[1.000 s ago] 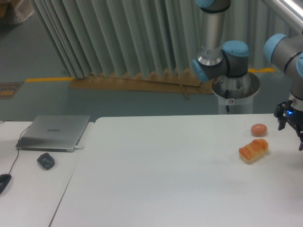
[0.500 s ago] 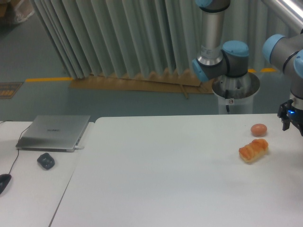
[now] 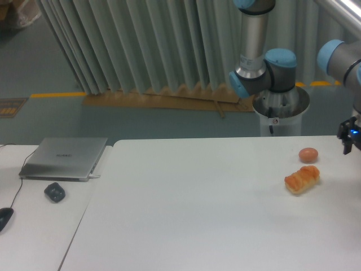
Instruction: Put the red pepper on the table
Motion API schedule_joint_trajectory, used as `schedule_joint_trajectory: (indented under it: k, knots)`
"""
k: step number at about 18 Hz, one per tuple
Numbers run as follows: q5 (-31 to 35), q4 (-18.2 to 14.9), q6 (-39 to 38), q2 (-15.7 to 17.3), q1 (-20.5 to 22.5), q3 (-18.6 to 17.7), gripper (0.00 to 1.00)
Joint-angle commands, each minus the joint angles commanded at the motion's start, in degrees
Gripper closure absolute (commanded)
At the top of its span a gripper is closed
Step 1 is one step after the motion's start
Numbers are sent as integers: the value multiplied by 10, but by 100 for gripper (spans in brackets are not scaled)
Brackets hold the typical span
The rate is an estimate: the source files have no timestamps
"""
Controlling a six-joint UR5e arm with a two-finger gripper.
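Note:
The red pepper is out of view. The white table [image 3: 192, 209] fills the lower part of the camera view. Only the dark upper part of my gripper [image 3: 352, 139], with a small blue light, shows at the right edge, above the table's far right end. Its fingers are cut off by the frame edge, so I cannot tell whether they are open or hold anything.
An orange-brown bread roll [image 3: 302, 179] and a small tan-pink ball [image 3: 308, 154] lie on the table at the right, left of the gripper. The arm's base [image 3: 280, 107] stands behind the table. A grey laptop [image 3: 65, 158] and a dark mouse [image 3: 54, 192] sit on the left desk.
The gripper has moved right, so its fingers have left the frame. The roll and the ball have not moved.

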Motion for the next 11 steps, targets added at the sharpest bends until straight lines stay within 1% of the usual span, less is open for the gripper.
schedule_joint_trajectory:
  k: [1, 3, 4, 5, 6, 7, 8, 9, 11]
  knots:
    - [10, 1, 25, -1, 13, 0, 0]
    - [46, 26, 80, -5, 40, -7, 0]
    - [51, 32, 78, -9, 74, -9, 0]
    - [46, 31, 47, -12, 110, -30, 0]
    - [22, 26, 12, -12, 132, -31, 0]
    - [5, 16, 11, -11, 142, -29, 0]
    - [2, -9, 12, -11, 136, -20, 0]
    - [2, -23, 13, -11, 131, -18, 0]
    - [4, -27, 35, -12, 127, -23, 0]
